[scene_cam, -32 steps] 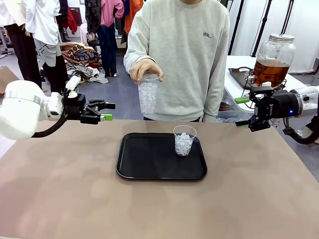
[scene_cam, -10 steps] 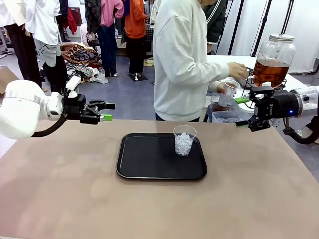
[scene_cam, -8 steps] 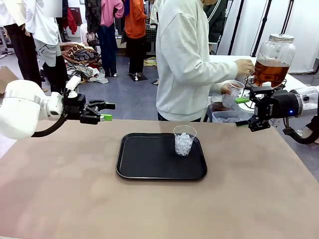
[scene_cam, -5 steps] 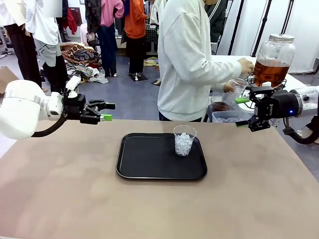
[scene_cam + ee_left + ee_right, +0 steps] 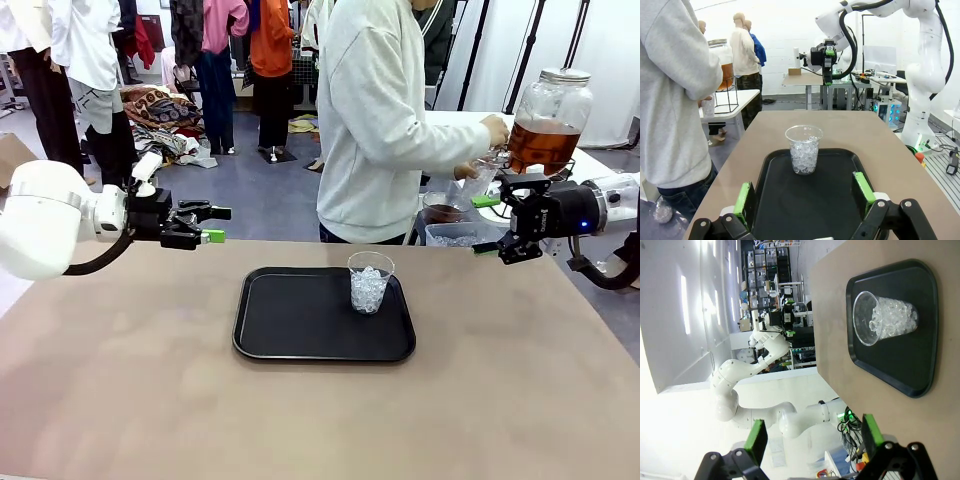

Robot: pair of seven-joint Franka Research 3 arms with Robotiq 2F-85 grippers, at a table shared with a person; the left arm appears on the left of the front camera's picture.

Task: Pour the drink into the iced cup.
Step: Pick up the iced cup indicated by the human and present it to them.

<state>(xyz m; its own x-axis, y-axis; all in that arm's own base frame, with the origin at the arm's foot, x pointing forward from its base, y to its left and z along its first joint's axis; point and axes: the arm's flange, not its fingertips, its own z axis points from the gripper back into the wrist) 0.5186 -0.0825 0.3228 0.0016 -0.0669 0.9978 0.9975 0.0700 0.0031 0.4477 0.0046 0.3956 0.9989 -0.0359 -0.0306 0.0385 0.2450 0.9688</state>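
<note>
A robotics lab that doubles as a clothing store-room. Well beyond the fingers of the left gripper (image 5: pixel 802 182) stands a workbench (image 5: pixel 882 79) with lit control boxes (image 5: pixel 885 107) under it. Far ahead of the right gripper (image 5: pixel 812 425) rises stocked shelving (image 5: pixel 760 265). Across the table hang garments (image 5: pixel 225 30), beside a heap of clothes (image 5: pixel 160 108) and black light stands (image 5: pixel 525 50).

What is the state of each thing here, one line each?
Black tray: flat on table.
Iced cup: upright on the tray, ice only.
Left gripper: open, empty.
Right gripper: open, empty.
Glass jar: lidded, partly full of amber drink.
Person's cup: tilted, held at the jar.
</note>
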